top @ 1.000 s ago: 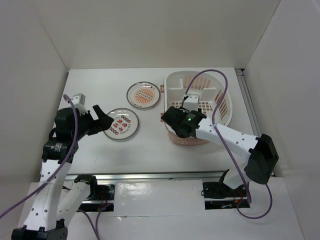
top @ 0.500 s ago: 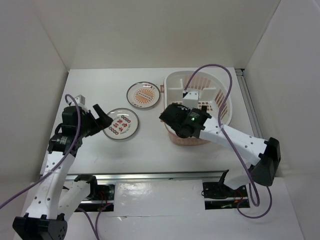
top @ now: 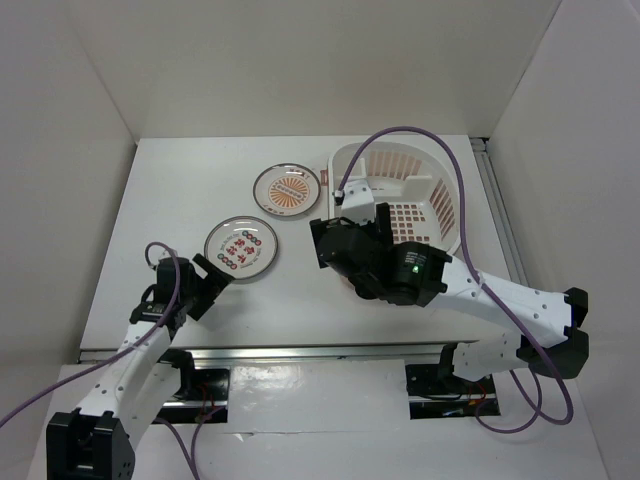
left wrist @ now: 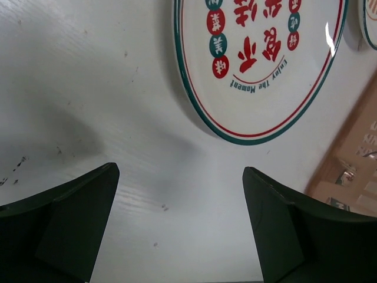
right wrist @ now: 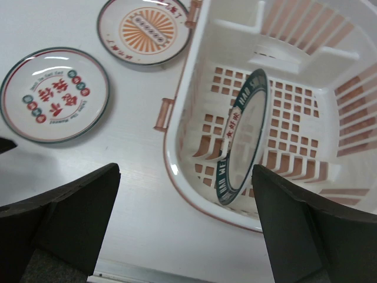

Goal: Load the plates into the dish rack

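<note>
Plates first. The dark-rimmed plate (right wrist: 241, 138), with white lettering round its blue-green border, stands on edge inside the pale pink dish rack (right wrist: 194, 88). It leans a little, its lower rim down on the slotted grid bottom. The other two lie flat on the white desk (top: 180, 180), left of the rack. The orange sunburst plate (top: 287, 188) is the farther one, just beside the rack's left wall. The red-character plate (top: 240, 248) lies nearer to me and further left, apart from both.

My right wrist camera looks down on the rack's near-left corner. The right fingers (top: 350, 228) stand wide apart with nothing between them, hanging above the desk and the rack's rim. From overhead, that arm covers the near-left part of the rack.

The left fingers (top: 205, 283) are spread wide too, and empty. They sit low over the desk, just short of the near-left edge of the red-character plate, without touching it. In the left wrist view the plate's green-and-red rim fills the top of the frame, and only bare desk shows between the two fingers.
</note>
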Controlling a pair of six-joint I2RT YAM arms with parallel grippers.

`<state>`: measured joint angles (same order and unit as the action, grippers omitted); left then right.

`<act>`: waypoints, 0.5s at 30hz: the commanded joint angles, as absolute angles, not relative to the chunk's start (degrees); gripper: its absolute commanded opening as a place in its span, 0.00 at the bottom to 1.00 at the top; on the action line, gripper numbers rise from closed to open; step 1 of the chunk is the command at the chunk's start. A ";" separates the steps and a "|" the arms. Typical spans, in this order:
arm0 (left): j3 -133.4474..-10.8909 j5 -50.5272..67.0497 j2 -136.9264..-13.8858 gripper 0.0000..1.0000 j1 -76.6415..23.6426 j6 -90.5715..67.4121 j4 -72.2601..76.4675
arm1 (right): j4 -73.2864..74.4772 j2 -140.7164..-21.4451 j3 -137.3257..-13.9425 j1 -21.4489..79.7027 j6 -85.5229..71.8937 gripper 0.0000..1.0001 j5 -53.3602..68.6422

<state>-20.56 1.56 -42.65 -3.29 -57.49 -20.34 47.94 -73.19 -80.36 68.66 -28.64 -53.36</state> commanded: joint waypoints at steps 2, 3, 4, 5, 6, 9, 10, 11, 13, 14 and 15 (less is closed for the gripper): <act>-16.35 -0.17 -44.11 1.00 -3.52 -62.40 -5.46 | 42.28 -73.74 -80.52 72.76 -25.05 1.00 -52.91; -15.56 -0.70 -44.90 1.00 -2.82 -62.92 -3.71 | 40.36 -73.13 -79.90 73.30 -25.05 1.00 -52.04; -14.16 -0.70 -45.87 0.99 -2.81 -62.93 -1.95 | 39.38 -73.13 -78.76 73.30 -25.05 1.00 -51.42; -13.54 -0.70 -46.92 0.99 -2.29 -62.93 1.46 | 38.33 -72.60 -78.14 74.08 -24.44 1.00 -51.42; -13.01 -0.70 -49.02 0.99 -1.76 -62.93 3.32 | 37.02 -72.60 -78.13 74.61 -24.43 1.00 -50.81; -11.61 -0.18 -52.02 0.91 -1.23 -63.46 8.77 | 36.39 -72.07 -77.52 76.19 -23.82 1.00 -51.41; -11.60 -0.18 -53.68 0.90 -0.71 -63.46 9.40 | 36.39 -72.07 -77.52 76.81 -23.82 1.00 -52.11; -11.60 -0.18 -54.40 0.81 -0.70 -63.46 10.27 | 36.39 -72.59 -77.52 76.82 -23.82 1.00 -52.12; -11.60 -0.79 -55.72 0.75 -0.18 -64.07 11.94 | 36.39 -73.21 -77.52 77.43 -23.82 1.00 -52.82; -11.60 -0.79 -56.33 0.75 0.35 -64.07 11.95 | 36.39 -73.21 -77.52 77.43 -23.82 1.00 -53.34; -11.60 -0.79 -56.86 0.71 0.35 -64.07 12.56 | 36.39 -73.21 -77.52 77.43 -23.82 1.00 -53.35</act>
